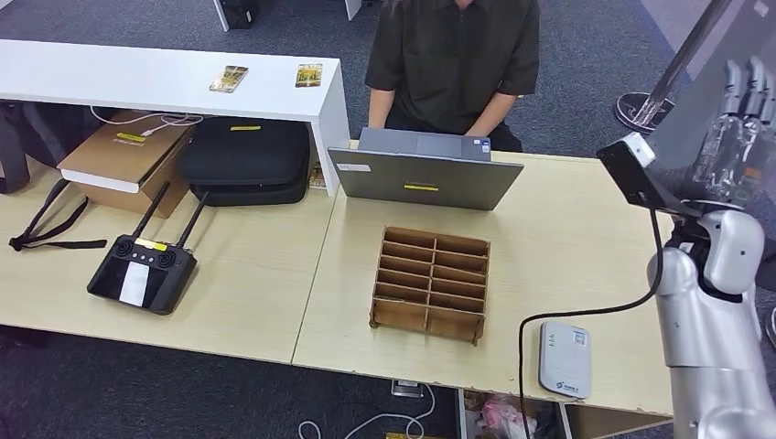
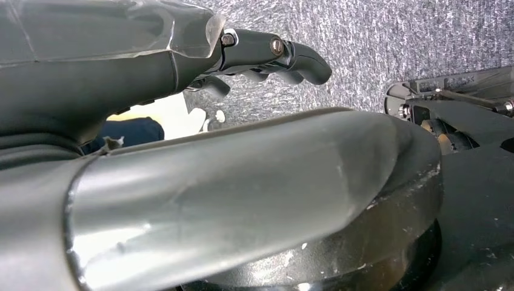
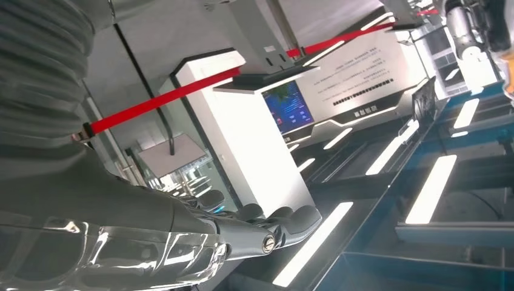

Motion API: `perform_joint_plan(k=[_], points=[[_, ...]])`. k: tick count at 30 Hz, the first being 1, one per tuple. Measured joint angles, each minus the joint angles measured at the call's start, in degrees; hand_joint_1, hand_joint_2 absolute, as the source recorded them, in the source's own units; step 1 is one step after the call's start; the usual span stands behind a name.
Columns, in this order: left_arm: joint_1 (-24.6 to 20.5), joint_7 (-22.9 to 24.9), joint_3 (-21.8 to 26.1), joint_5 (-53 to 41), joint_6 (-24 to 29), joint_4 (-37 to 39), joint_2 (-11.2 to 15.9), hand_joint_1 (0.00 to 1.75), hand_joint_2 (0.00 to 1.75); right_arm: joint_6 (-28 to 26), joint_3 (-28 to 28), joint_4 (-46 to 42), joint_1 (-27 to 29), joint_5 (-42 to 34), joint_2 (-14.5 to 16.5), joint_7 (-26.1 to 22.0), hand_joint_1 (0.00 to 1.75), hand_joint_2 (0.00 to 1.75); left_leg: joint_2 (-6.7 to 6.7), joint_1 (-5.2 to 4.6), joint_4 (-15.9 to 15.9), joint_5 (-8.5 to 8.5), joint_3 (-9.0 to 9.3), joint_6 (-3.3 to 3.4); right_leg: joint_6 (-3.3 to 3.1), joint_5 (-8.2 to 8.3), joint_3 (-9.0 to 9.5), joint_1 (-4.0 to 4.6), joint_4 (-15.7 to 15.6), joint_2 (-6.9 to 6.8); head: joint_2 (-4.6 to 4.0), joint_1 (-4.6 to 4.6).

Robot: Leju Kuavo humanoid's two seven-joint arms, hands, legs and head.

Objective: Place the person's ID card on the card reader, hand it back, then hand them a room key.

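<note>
The right hand (image 1: 743,96) is raised empty with fingers extended, the left hand (image 2: 267,57) open and holding nothing — between card reader (image 1: 564,358) and person (image 1: 455,59) are set a laptop (image 1: 425,178) and a wooden divider tray (image 1: 432,283).

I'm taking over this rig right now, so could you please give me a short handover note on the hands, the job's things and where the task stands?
Right hand: raised at the table's right end, fingers straight, holding nothing.
Left hand: hanging over grey carpet, fingers extended, holding nothing.
Card reader: near the front edge of the table, nothing on it.
Two cards lie on the white shelf; whether they are keys or the ID I cannot tell.
The wooden slotted rack sits mid-table.
The person sits behind the laptop.
Done: nothing visible. Left: every step.
</note>
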Motion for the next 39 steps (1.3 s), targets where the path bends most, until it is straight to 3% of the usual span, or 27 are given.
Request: perform_joint_plan(k=[4, 10, 19, 30, 39], points=[[0.05, -0.01, 0.48, 0.74, -0.09, 0.00, -0.04, 0.00, 0.00, 1.40, -2.38, -6.99, 8.56, -0.15, -1.74, 1.28, 0.00, 1.75, -0.02, 0.00, 0.00, -0.05, -0.01, 0.07, 0.03, -0.03, 0.00, 0.01, -0.01, -0.03, 0.00, 0.00], [0.11, -0.13, 1.53, 1.56, -0.10, 0.00, -0.46, 0.00, 0.00, 0.75, -7.66, -18.43, 23.03, 1.19, -1.66, 2.85, 0.00, 1.75, -0.11, 0.01, -0.02, -0.12, -0.05, 0.09, 0.13, -0.16, 0.02, 0.01, -0.01, -0.11, 0.00, -0.01], [0.08, -0.57, 1.83, 1.48, -0.72, 0.00, -0.57, 0.00, 0.00, 0.42, -11.63, -31.49, 40.97, 4.50, 5.07, 4.97, 0.00, 1.75, -0.10, 0.01, -0.07, -0.17, -0.06, 0.10, 0.12, -0.25, 0.01, 0.02, 0.00, -0.10, 0.00, -0.01], [0.03, -0.83, 2.40, 1.78, -1.40, 0.00, -0.57, 0.00, 0.00, 1.72, -9.15, -39.16, 52.74, 8.32, 14.05, 8.88, 0.00, 1.75, -0.05, 0.01, -0.07, -0.16, -0.03, 0.10, 0.13, -0.26, 0.03, 0.01, 0.00, -0.06, 0.00, -0.01], [0.03, -1.11, 2.79, 1.90, -1.43, 0.00, -0.58, 0.00, 0.00, 2.45, -4.41, -42.51, 58.17, 11.58, 16.48, 11.84, 0.00, 1.75, -0.02, 0.00, -0.07, -0.17, -0.03, 0.10, 0.11, -0.28, 0.03, 0.00, 0.00, -0.04, 0.00, 0.00]])
